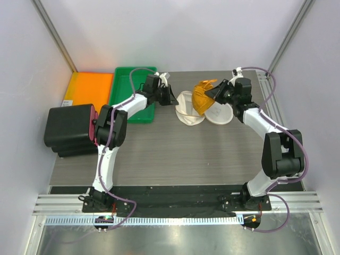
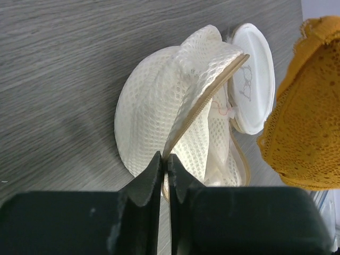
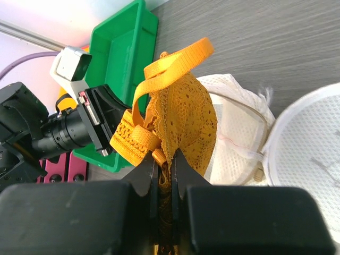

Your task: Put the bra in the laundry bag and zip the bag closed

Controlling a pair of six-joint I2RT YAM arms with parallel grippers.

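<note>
The grey wood-grain table (image 1: 175, 154) carries everything, with a black case (image 1: 69, 127) at its left edge. Behind the case, a flat orange tray (image 1: 90, 87) and a deeper green bin (image 1: 130, 79) sit side by side at the far left. Right of the bin, near the middle of the far edge, the laundry bag (image 1: 188, 114) lies open. Its cream mesh wall (image 2: 154, 106) is pulled up into a fold, the tan zipper rim runs along the raised edge, and the round lid panel (image 2: 255, 79) is flipped out flat on the table to its right. The bra (image 1: 202, 95) hangs in the air above the seam between pouch and lid. It is off the table and not inside the bag, and one strap loops upward in the right wrist view. The right gripper (image 3: 163, 159) is clamped on the bra's orange lace (image 3: 186, 117), with the fabric bunched between its closed fingers. The left gripper (image 2: 164, 162) reaches in from the bin side, its fingers pressed together on the lifted zipper rim of the laundry bag.
</note>
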